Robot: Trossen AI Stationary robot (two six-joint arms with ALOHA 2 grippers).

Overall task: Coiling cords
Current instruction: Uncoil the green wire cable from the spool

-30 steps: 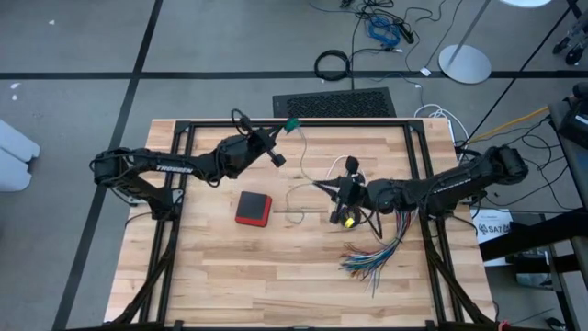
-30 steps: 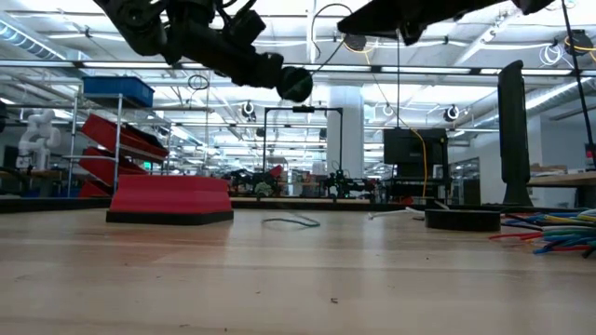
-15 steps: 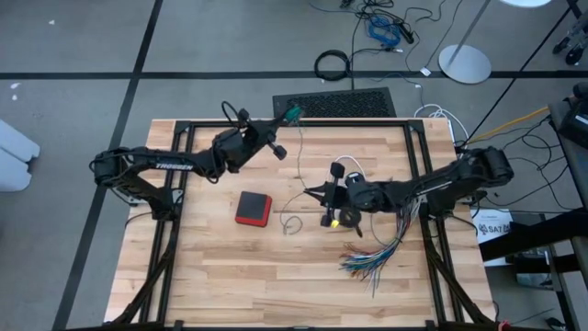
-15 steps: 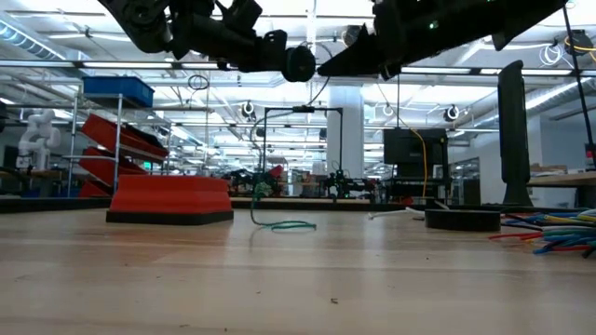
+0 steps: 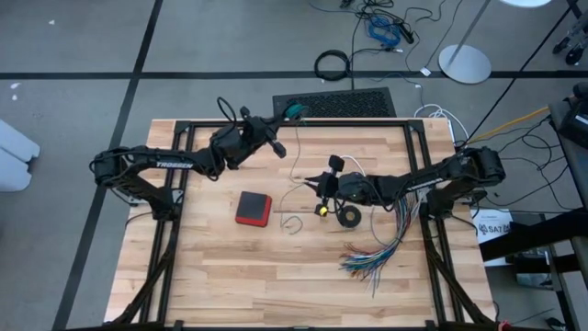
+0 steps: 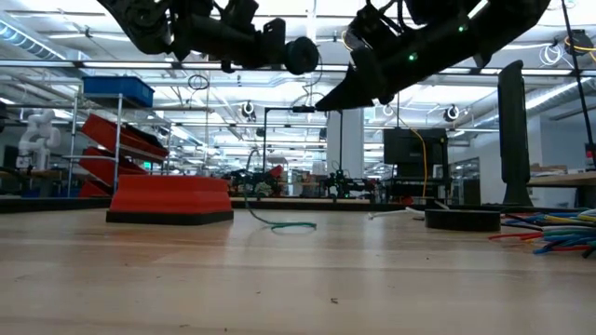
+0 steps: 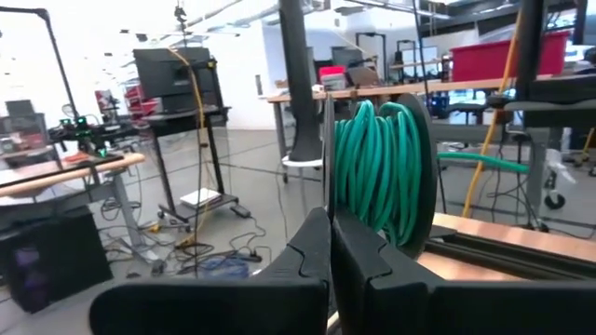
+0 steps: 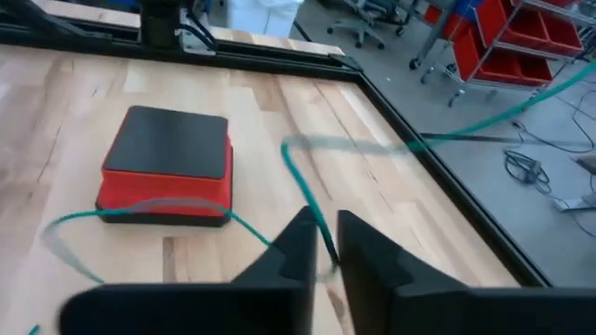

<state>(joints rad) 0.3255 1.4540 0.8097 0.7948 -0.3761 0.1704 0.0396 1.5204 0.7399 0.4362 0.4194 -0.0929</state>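
Note:
The teal-green cord is partly wound on a black spool [image 7: 377, 167], held up over the table's far edge by my left gripper [image 5: 278, 129], which is shut. From the spool [image 5: 292, 112] the cord [image 5: 296, 170] runs down past my right gripper [image 5: 319, 188] and ends in a slack loop [image 5: 292, 223] lying on the table. In the right wrist view the cord [image 8: 296, 186] passes through the narrow gap between that gripper's fingers [image 8: 326, 244], which stand slightly open. A thin white cord [image 5: 356, 166] shows beside the right arm. My left gripper pinches the spool's thin flange [image 7: 328, 177] by its edge between its two shut fingers, which point about level toward the table's far edge. The spool stands upright on edge, lifted clear of the table. Whether my right gripper touches the teal cord between its fingers, I cannot tell.
A red box with a black top [image 5: 253, 208] sits left of the cord's loop. A small black ring [image 5: 347, 217] lies under the right arm, and a fan of multicoloured wires [image 5: 375, 253] spreads near the right front. A black frame [image 5: 188, 138] borders the table.
My left gripper has carried the spool up and a little toward the far edge, rolling as it went. My right gripper has gone down and toward the table's left along the teal cord. The cord's loose end on the table has shifted into a loop.

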